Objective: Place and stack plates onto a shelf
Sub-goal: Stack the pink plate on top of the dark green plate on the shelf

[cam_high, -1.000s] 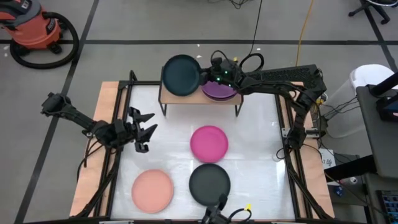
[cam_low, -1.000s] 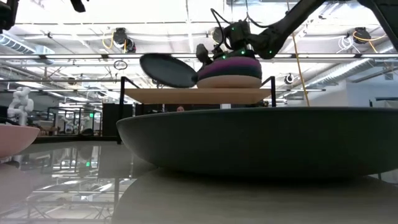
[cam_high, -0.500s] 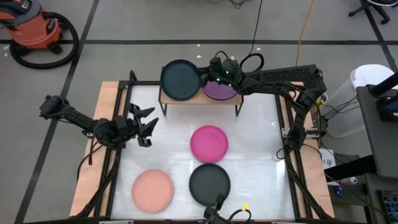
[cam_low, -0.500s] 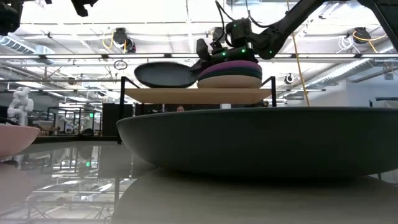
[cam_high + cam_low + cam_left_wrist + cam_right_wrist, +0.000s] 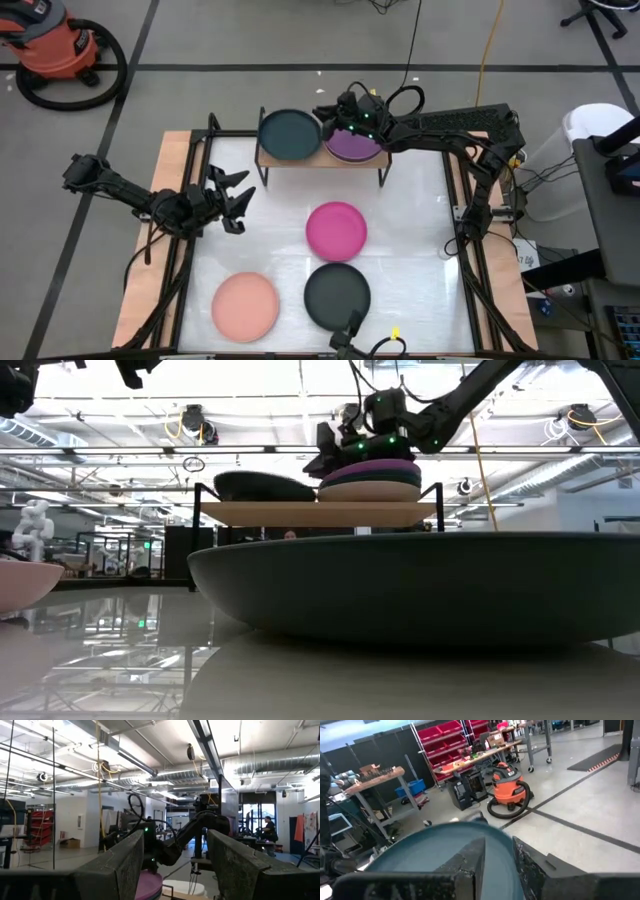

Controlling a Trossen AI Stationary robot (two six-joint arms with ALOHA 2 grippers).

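The right gripper is positioned over the small low shelf with a light wooden top and thin black metal legs, between the two plate positions on it. The round shallow matte dark teal plate lies on the shelf's left half. In the low view this plate appears flat and level on the wooden top, its right rim beside the stack.

The key relation: the teal plate lies to the left of the right gripper, with its near rim at the fingertips. In the right wrist view the plate lies beyond the two dark fingers, which stand slightly apart above its rim. They have let go of the rim.

The stack topped by a round purple plate occupies the shelf's right half, under the right wrist.

A round plate has no long axis; it lies face up, parallel to the shelf top. Judgement: a withdrawal calls for staying clear of the rim.

The left gripper, jaws spread and empty, waits at the table's left edge. It is the nearer arm to the round salmon pink plate. The round magenta plate and round dark grey plate lie mid-table.
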